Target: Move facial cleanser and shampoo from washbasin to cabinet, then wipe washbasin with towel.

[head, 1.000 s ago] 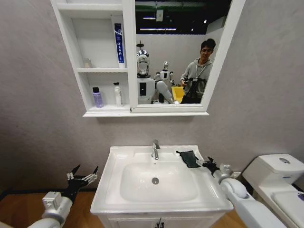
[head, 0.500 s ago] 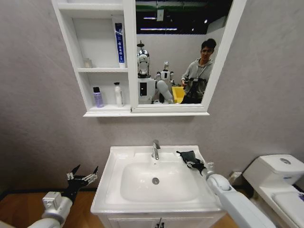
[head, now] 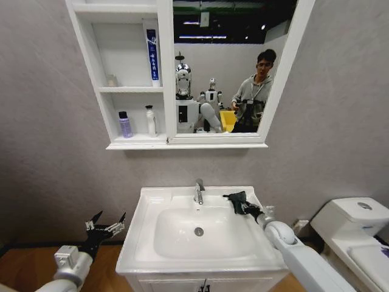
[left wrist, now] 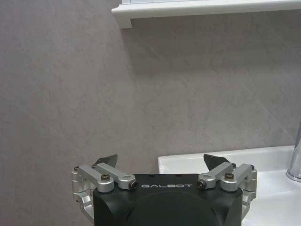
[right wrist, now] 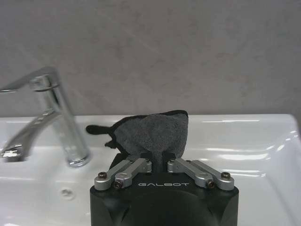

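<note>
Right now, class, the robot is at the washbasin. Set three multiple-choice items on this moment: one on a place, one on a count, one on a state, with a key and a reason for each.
1. Where is the towel?
A. in the right gripper, at the back rim of the washbasin beside the tap
B. on the toilet lid
C. on a cabinet shelf

2. How many bottles stand on the lowest shelf of the cabinet?
A. none
B. two
C. four

3. How is the left gripper?
A. shut on a bottle
B. shut on the towel
C. open and empty

Key: 1 A, the right wrist view shows the fingers pinching the grey cloth near the tap. 2 B, a purple bottle and a white bottle stand there. 3 C, its fingertips stand wide apart beside the washbasin, holding nothing.
</note>
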